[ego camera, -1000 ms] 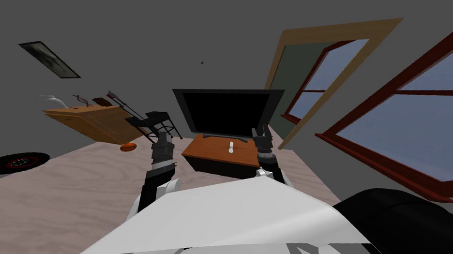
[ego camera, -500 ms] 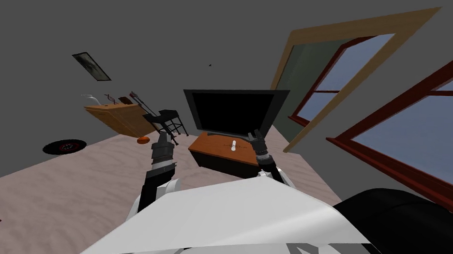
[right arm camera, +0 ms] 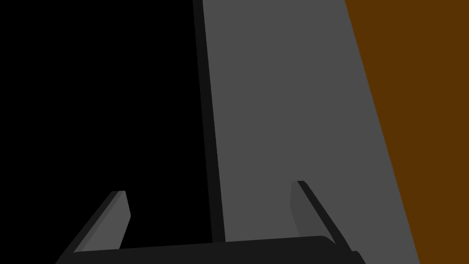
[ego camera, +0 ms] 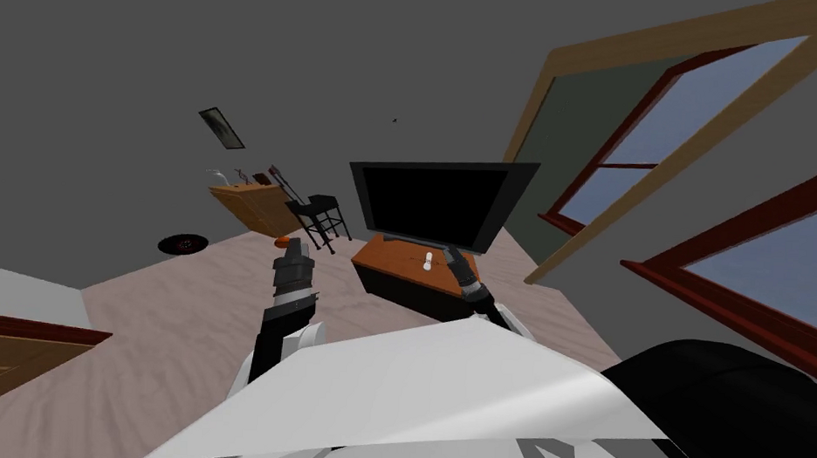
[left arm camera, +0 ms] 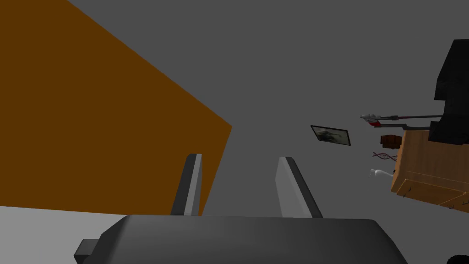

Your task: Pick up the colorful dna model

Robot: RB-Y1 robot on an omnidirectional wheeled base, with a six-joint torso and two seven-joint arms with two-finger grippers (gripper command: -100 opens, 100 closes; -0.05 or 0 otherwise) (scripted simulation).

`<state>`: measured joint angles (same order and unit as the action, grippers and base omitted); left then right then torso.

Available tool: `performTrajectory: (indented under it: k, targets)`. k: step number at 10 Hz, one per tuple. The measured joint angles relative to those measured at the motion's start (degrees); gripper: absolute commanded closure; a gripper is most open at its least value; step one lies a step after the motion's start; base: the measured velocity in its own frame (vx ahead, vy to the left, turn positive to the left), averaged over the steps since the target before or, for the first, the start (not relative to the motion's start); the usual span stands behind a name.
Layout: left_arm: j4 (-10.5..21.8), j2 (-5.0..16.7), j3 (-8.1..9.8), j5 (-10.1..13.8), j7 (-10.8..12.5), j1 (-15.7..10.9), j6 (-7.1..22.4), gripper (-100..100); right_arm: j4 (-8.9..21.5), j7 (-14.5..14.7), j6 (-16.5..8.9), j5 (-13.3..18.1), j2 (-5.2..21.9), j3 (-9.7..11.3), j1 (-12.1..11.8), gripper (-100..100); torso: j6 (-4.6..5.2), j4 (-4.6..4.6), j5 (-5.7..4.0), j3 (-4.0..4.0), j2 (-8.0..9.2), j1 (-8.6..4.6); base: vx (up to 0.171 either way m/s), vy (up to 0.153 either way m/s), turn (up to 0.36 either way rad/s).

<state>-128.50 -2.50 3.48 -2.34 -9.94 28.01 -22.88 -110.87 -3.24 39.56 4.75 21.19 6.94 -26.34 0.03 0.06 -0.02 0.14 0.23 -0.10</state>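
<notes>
Left fingers [left arm camera: 193, 183] and right fingers [right arm camera: 118, 215] stand released and empty. The colorful dna model [left arm camera: 384, 156] lies on the wooden bench [ego camera: 255, 207], left of centre in the head view, well apart from both.

I'm in a home's living room: a flat black television [ego camera: 439, 202] on a low orange-brown cabinet [ego camera: 396, 261], a pale wood-plank floor [ego camera: 175, 315], dark-red-framed windows [ego camera: 630, 146], a small framed picture [ego camera: 221, 128] on the grey wall [ego camera: 145, 51].

Dim, even light; the pale blue windows [ego camera: 780, 268] on the right look brightest; lines splay toward the head view's corners.
</notes>
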Motion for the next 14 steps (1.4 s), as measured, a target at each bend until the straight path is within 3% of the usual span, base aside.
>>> performTrajectory:
  k: [6,10,14]
  targets:
    - [0.0,0.0,0.00,0.0,0.0,0.0,0.0,0,9.9,1.9,1.4,2.7,6.2,2.5,0.6,-100,0.01,-0.04,0.00,-0.11,-0.19,0.00,-0.022,0.004,0.188]
    - [0.0,0.0,0.00,0.0,0.0,0.0,0.0,0,16.3,3.7,1.1,5.6,10.6,5.9,1.0,-100,-0.04,-0.06,0.01,-0.15,-0.27,0.01,0.000,0.003,0.238]
    - [0.0,0.0,0.01,0.0,0.0,0.0,0.0,0,23.5,4.3,1.5,7.1,13.7,7.8,2.4,-100,0.01,-0.07,0.00,-0.19,-0.32,-0.02,0.014,0.001,0.194]
